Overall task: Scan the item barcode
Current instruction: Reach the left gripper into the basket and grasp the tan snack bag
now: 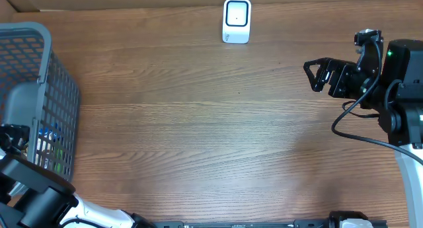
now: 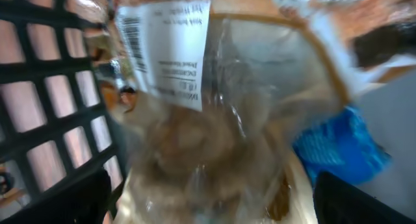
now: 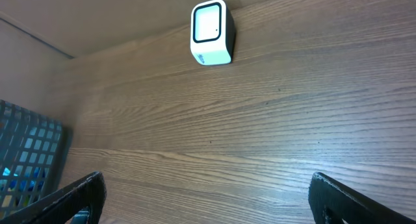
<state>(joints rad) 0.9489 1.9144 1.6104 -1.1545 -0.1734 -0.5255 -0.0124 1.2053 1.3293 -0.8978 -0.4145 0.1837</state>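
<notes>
Left gripper [image 2: 208, 201] spread wide over clear barcoded bag [image 2: 221, 113] in basket [image 1: 63, 96]; right gripper [image 1: 312, 76] spread wide above table [image 1: 198, 135].

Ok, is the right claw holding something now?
No, in the right wrist view the right claw stands wide open, and between its fingers only the wooden table shows.
</notes>
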